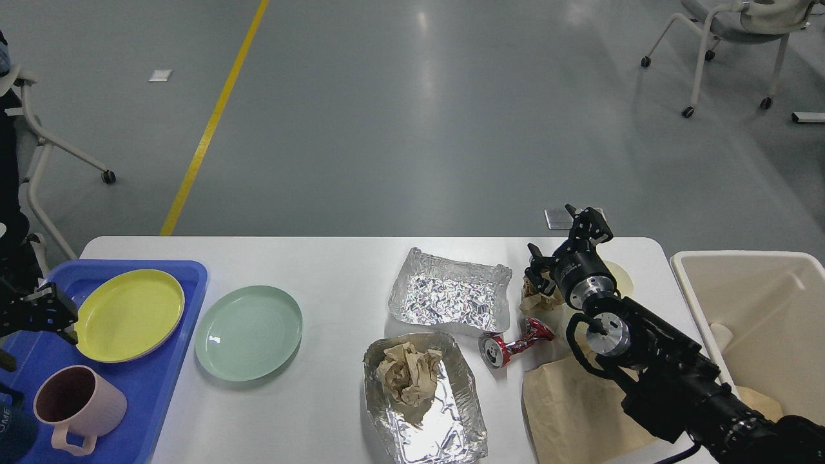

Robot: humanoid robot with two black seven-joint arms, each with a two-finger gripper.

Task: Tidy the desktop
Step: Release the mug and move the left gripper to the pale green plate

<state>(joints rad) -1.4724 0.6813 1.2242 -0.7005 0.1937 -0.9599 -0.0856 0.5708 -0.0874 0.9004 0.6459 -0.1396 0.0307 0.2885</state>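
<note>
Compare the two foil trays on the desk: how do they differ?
The far foil tray is empty; the near foil tray holds crumpled brown paper. The far one lies crosswise on the desktop, the near one lengthwise and looks longer. Both are crinkled silver foil, upright.

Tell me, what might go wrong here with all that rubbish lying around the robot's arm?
The right gripper hangs open at the desktop's far edge, by a crumpled paper. A sweep of the arm could perhaps knock the crushed red can along the table. The green plate lies outside the blue tray; the left gripper might nudge it in passing.
</note>
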